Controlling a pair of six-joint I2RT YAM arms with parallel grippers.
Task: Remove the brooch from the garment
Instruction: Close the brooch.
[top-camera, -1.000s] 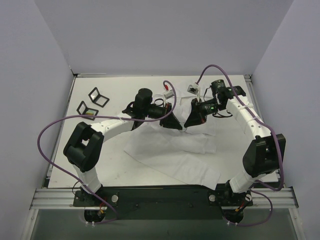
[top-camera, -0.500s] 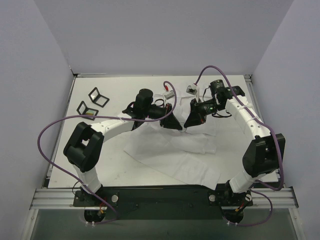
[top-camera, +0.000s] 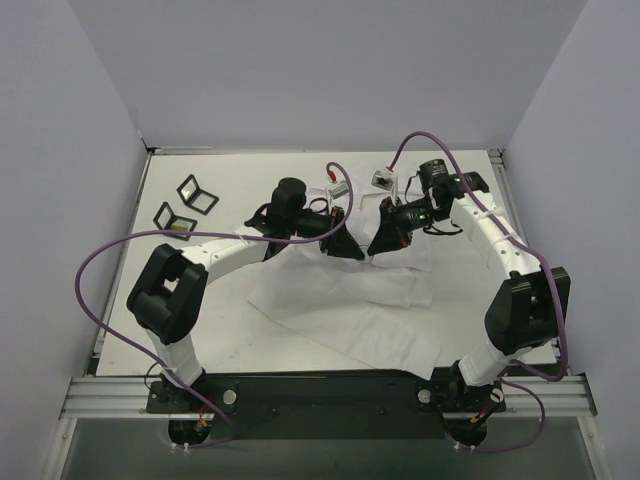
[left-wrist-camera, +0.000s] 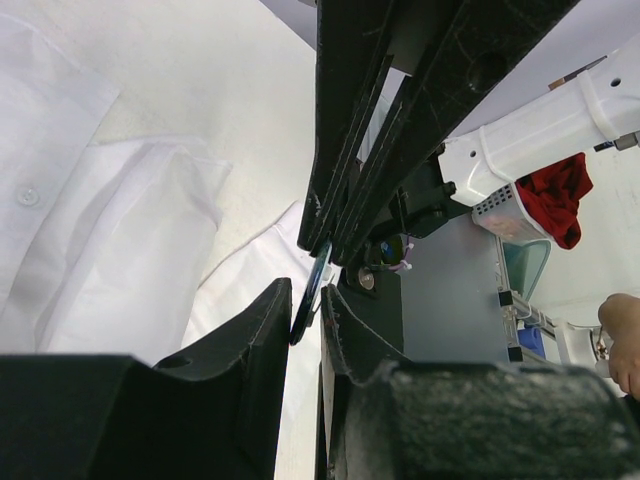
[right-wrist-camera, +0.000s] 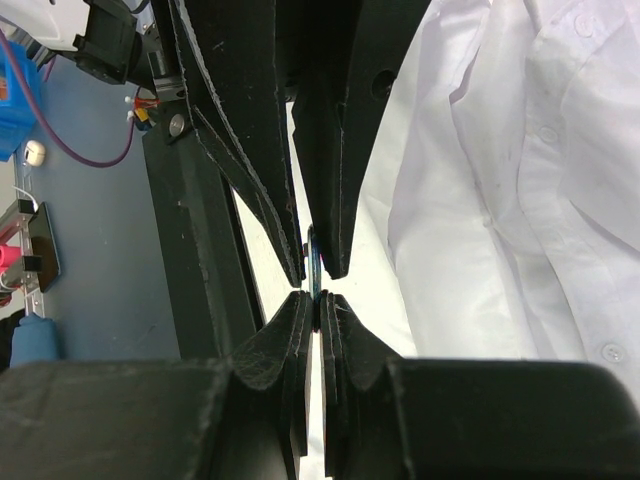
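Observation:
The garment is a large white shirt spread over the middle of the table; it also shows in the left wrist view and the right wrist view. The brooch is a thin dark blue disc seen edge-on, held above the shirt's upper part. My left gripper and right gripper meet tip to tip over it. The right gripper is shut on the brooch. The left gripper is closed narrowly around the same disc from the opposite side. In the top view the brooch shows small between the fingertips.
Two black square frames lie at the table's far left. Two small white clip-like items sit behind the grippers. Purple cables loop off both arms. A raised rail borders the table's right side.
The right wrist has barely moved. The grippers stay together at the brooch; nothing else has moved.

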